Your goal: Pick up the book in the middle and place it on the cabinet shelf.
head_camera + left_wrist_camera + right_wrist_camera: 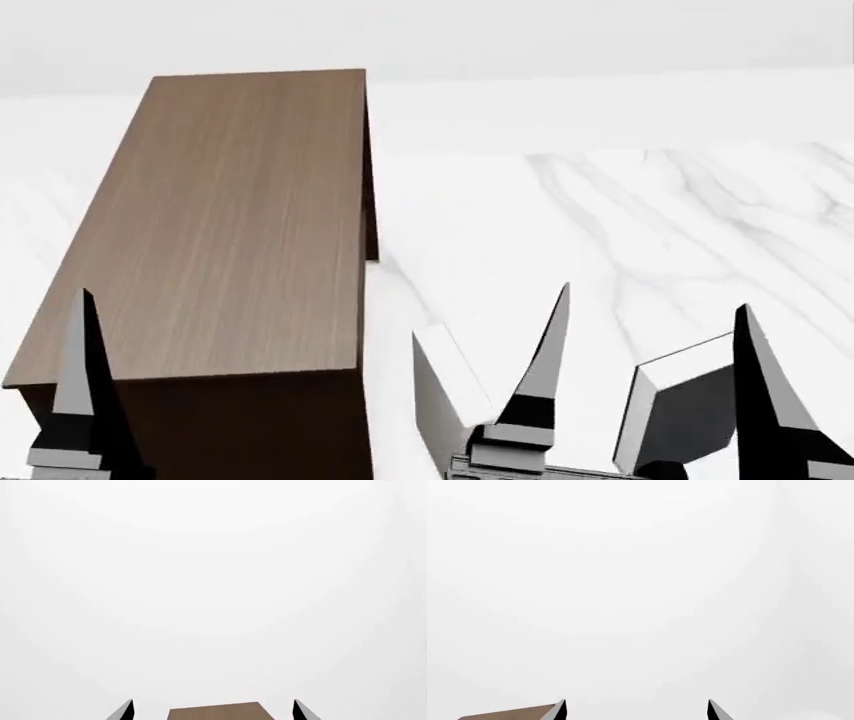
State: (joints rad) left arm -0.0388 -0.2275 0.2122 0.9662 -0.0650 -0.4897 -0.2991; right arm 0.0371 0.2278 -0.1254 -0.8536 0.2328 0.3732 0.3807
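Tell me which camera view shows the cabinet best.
The head view: the cabinet appears nearly whole there, its flat wood-grain top and darker front face visible. The left wrist view catches only a small brown patch at the frame edge, and the right wrist view just a thin brown sliver.

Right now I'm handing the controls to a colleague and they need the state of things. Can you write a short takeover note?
Left gripper: open, empty, with the cabinet top just ahead of it.
Right gripper: open, empty.
Grey book: on the marble surface right of the cabinet. In the head view it shows between the right fingers, but it is not gripped. A paler book stands beside it.
Done: nothing yet.
Left: grasp the grey book, lift it, set it on the cabinet shelf.
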